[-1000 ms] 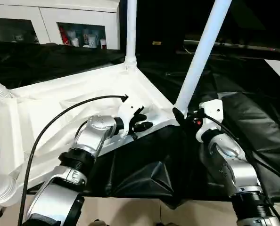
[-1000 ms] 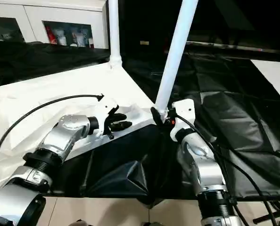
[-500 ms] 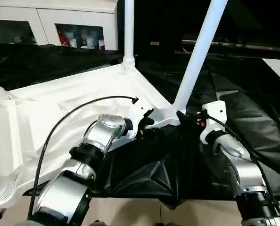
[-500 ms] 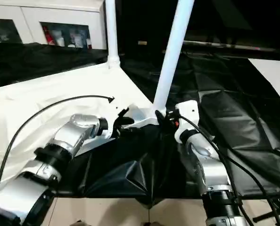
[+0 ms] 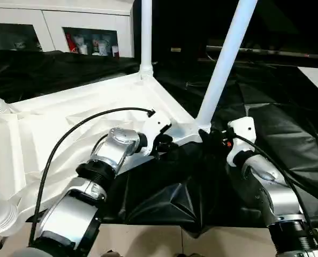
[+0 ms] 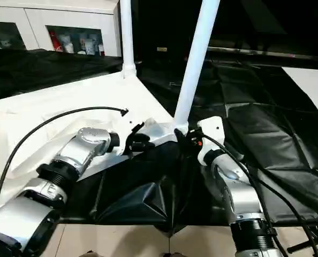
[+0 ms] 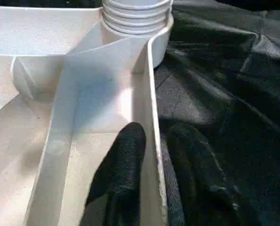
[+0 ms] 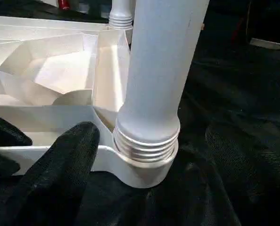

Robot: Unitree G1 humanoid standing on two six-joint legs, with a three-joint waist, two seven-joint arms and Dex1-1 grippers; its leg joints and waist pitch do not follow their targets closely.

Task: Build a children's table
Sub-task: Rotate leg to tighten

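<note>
The left gripper (image 7: 152, 188) pinched the table top's rim (image 7: 152, 99); at its three o'clock, the right gripper (image 5: 212, 138) stood released beside the leg (image 5: 223, 64).

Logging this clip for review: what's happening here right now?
A humanoid robot is assembling a white plastic table top lying upside down on black sheeting. The left pincer straddles the top's near rim, one finger inside. The right pincer sits open at the corner socket where a white tube leg stands, tilted. Other legs are already in.
</note>
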